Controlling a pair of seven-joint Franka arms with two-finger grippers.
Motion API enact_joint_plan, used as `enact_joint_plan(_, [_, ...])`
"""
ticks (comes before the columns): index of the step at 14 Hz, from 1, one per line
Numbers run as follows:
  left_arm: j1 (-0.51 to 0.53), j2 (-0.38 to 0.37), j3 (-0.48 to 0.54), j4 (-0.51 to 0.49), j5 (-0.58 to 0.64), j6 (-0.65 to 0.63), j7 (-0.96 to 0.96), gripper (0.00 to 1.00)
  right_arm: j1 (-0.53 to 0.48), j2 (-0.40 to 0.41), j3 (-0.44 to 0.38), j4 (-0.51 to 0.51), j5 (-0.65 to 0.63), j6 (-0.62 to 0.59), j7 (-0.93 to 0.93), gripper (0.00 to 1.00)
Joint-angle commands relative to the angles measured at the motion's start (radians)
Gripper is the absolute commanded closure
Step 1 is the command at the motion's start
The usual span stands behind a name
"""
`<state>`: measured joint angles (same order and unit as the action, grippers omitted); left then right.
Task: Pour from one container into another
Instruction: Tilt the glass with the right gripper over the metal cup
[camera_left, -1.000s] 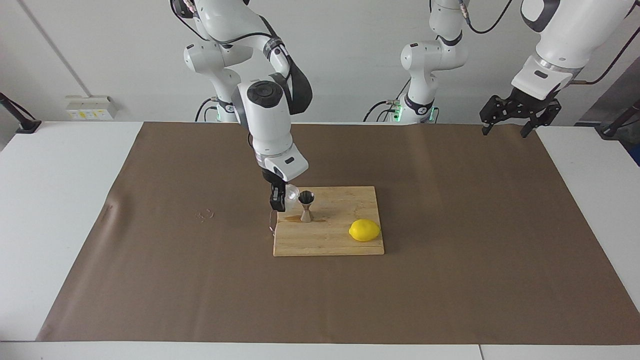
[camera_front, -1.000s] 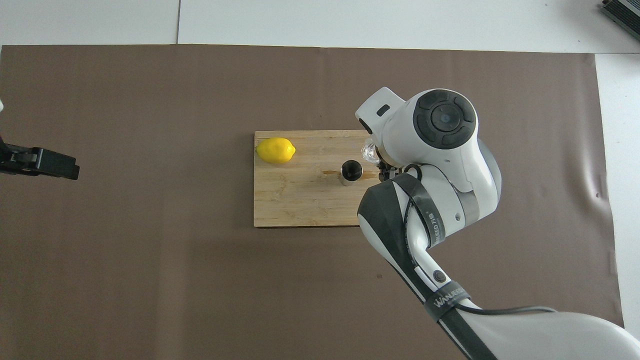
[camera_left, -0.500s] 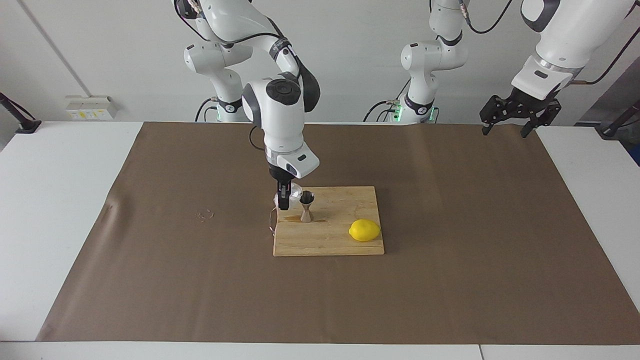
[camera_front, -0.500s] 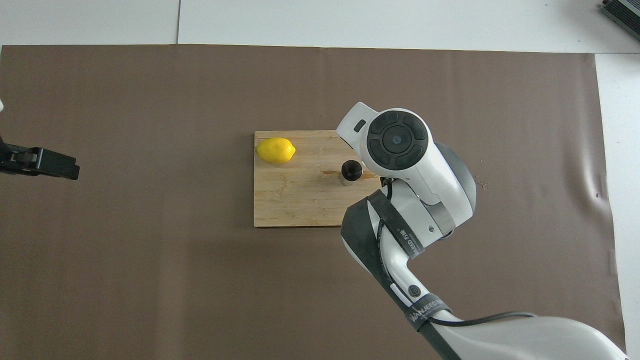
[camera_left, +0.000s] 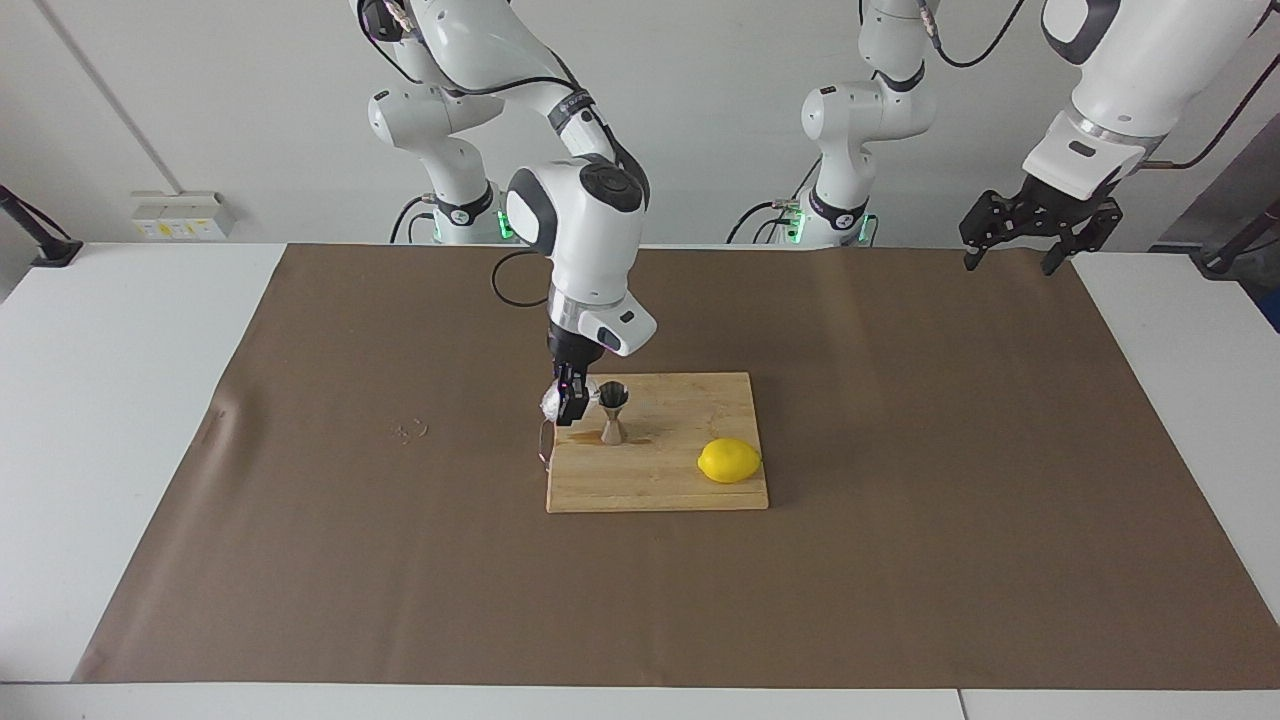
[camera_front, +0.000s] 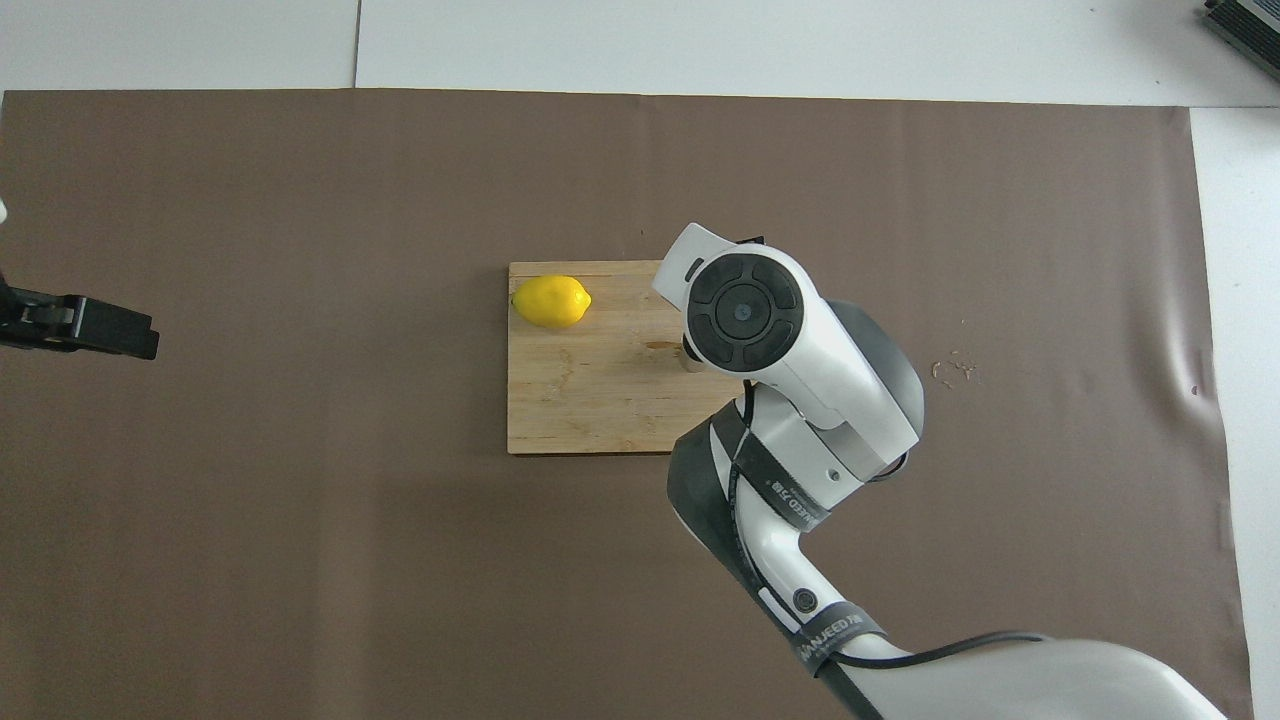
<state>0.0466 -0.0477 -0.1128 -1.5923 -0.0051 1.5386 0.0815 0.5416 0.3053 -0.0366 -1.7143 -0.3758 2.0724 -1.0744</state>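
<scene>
Right gripper (camera_left: 568, 405): centre of facing frame, jaws pinching the small clear crinkled plastic cup (camera_left: 553, 403) over the wooden cutting board (camera_left: 680, 480) edge.
Jigger: shiny steel hourglass jigger (camera_left: 612, 411) upright on board, just beside cup (mostly hidden overhead).
Left gripper (camera_left: 1030, 228): upper right, waiting, jaws spread.
Lemon: yellow lemon (camera_left: 729, 460) on board.

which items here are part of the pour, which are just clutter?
In the job: clear cup held by right gripper; steel jigger on the cutting board.
Lying about: lemon; brown mat. Left gripper waits.
</scene>
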Motion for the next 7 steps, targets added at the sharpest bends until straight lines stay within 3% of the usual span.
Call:
enact_joint_plan(1, [0.016,-0.024,-0.013,-0.021,0.013,-0.006,0.003,0.00,0.015,-0.025,0.001,-0.045,-0.054,0.009,0.021,0.58])
enact_joint_plan(7, [0.016,-0.024,-0.013,-0.021,0.013,-0.006,0.004,0.00,0.029,-0.040,0.003,-0.079,-0.146,0.038,0.014,0.58])
